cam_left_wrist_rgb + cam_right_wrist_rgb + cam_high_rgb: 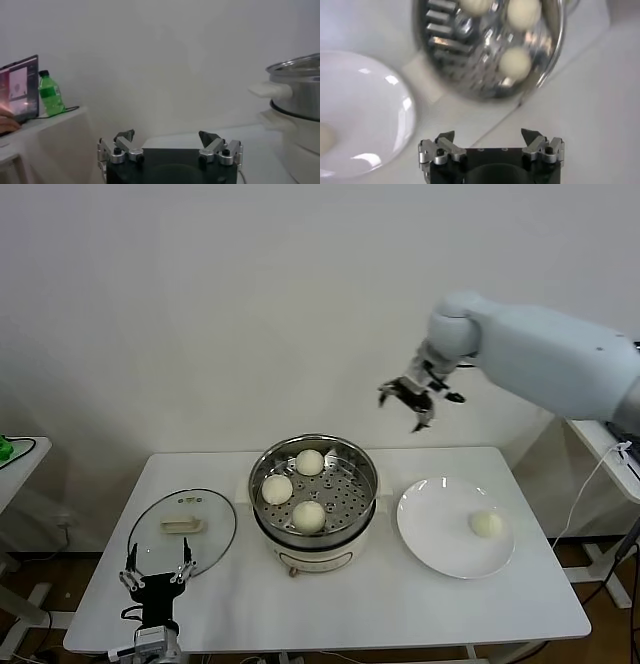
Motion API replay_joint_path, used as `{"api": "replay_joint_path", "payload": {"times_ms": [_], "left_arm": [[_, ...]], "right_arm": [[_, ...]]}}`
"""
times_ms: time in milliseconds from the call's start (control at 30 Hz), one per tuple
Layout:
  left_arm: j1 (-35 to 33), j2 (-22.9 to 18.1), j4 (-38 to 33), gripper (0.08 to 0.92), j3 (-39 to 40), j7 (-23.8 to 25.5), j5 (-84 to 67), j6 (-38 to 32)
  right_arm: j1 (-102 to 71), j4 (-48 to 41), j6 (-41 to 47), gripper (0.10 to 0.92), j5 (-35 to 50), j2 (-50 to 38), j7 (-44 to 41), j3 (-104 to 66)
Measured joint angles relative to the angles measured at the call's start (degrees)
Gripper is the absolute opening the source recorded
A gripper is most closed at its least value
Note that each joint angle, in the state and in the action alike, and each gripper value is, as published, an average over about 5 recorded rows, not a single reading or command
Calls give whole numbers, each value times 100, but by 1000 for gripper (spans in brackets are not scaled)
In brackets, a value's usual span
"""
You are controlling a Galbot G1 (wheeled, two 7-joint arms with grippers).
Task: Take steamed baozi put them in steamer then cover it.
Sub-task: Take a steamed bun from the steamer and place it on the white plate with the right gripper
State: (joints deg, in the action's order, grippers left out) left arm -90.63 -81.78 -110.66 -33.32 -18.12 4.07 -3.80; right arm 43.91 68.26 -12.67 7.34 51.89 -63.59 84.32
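The steamer [345, 484] stands mid-table with three steamed baozi [308, 515] on its perforated tray. A fourth baozi [486, 524] lies on the white plate [435, 534] to its right. The glass cover [183, 529] lies flat on the table left of the steamer. My right gripper [418, 399] hangs open and empty, high above the table's back edge between steamer and plate. In the right wrist view it [487, 136] looks down on the steamer [465, 55], its baozi [515, 62] and the plate [365, 110]. My left gripper [157, 576] is open by the cover's near edge.
The left wrist view shows the left gripper [166, 136] empty, with the steamer's wall and handle [295, 90] off to one side. A side table there holds a green bottle [50, 93] and a laptop [19, 90]. A white wall stands behind the table.
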Motion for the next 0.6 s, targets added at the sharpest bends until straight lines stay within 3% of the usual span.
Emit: {"api": "replay_joint_path", "payload": {"times_ms": [267,600], "left_arm": [[67,27,49,823,40,1,-34,-3],[28,1,47,823,8,-3,-6,-6]], "right_arm": [[-253,373,563,823,95,-952,-51,377],[-1488,191,817,823,-252,-1583,65,-313]]}}
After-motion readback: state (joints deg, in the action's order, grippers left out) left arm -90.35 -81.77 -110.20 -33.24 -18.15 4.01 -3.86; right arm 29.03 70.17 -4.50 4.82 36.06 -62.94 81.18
